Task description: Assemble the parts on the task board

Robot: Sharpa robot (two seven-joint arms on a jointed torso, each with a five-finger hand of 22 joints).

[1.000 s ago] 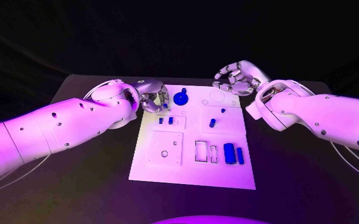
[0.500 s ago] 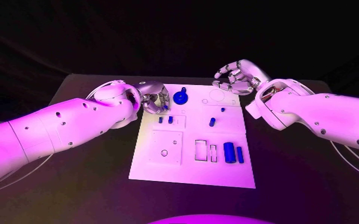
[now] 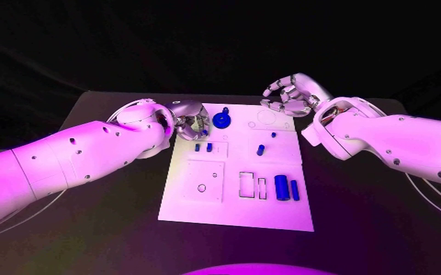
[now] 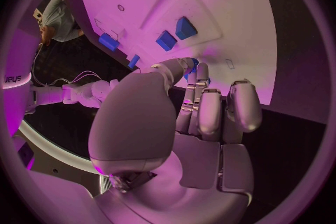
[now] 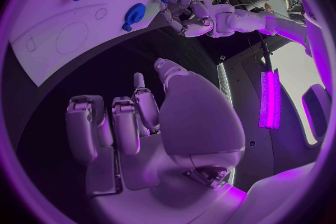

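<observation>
The white task board (image 3: 197, 195) lies in the middle of the black table. My left hand (image 3: 188, 121) hovers at its far left corner, beside a blue gear (image 3: 222, 121). In the left wrist view my left hand (image 4: 189, 106) pinches a small blue part (image 4: 189, 63) between thumb and fingertips. Two small blue pegs (image 3: 203, 148) stand just in front of that hand. My right hand (image 3: 289, 98) hangs above the board's far right corner, fingers curled in around nothing. The gear (image 5: 134, 13) and my left hand (image 5: 183, 14) also appear in the right wrist view.
Two long blue blocks (image 3: 287, 188) lie at the board's near right, next to two rectangular slots (image 3: 253, 186). A short blue piece (image 3: 261, 150) and a smaller one (image 3: 273, 135) sit mid-board. Bare black table (image 3: 110, 224) surrounds the board.
My left hand has crept slightly to the right, toward the gear, with its small part. The right hand and the parts on the board have stayed put.
</observation>
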